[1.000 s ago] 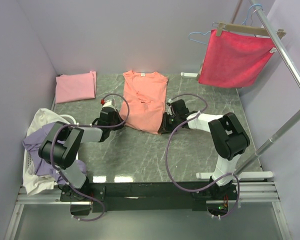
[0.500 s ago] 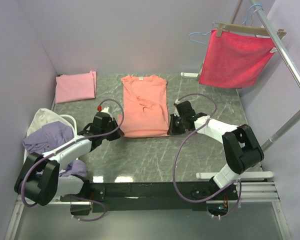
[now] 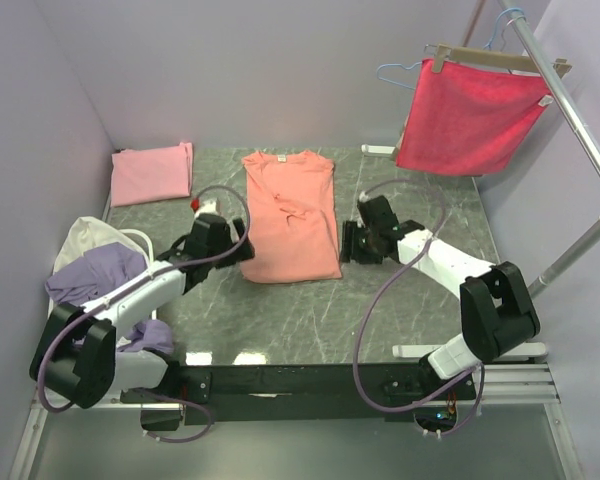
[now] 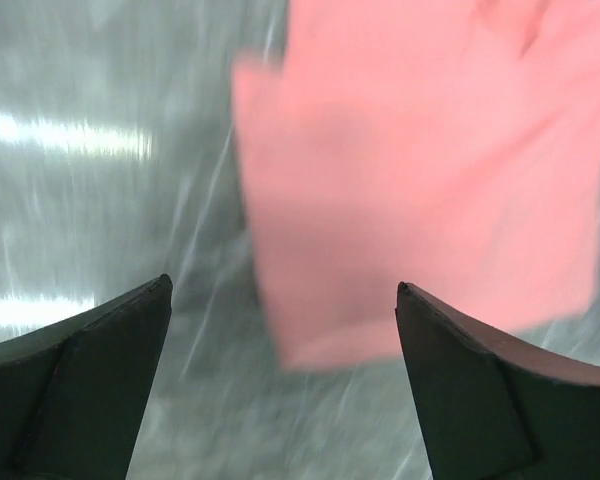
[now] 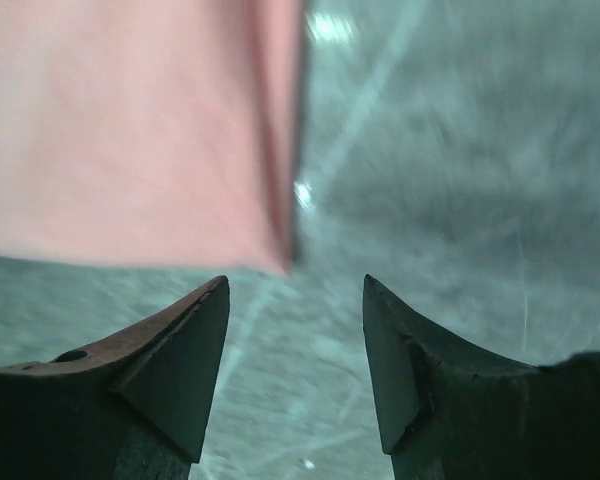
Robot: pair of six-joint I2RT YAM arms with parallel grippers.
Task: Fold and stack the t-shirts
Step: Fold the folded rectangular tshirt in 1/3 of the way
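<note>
A salmon-orange t-shirt (image 3: pixel 291 215) lies flat as a long folded strip in the middle of the table, collar toward the back wall. A folded light pink t-shirt (image 3: pixel 152 173) rests at the back left corner. My left gripper (image 3: pixel 242 250) hovers at the strip's near left corner, open, nothing between its fingers; that corner (image 4: pixel 400 190) shows just ahead of it. On the other side, my right gripper (image 3: pixel 346 243) is beside the near right corner (image 5: pixel 130 130), open and empty too.
A white basket (image 3: pixel 55 330) at the left edge holds a lavender t-shirt (image 3: pixel 95 275) and a cream one (image 3: pixel 90 237). A crimson square cloth (image 3: pixel 467 115) hangs from a hanger on the metal rack (image 3: pixel 580 130) at the right.
Both grippers opened and let go of the salmon-orange shirt's near corners. The shirt's near edge was pulled flat and straight; both grippers have drawn slightly away from it.
</note>
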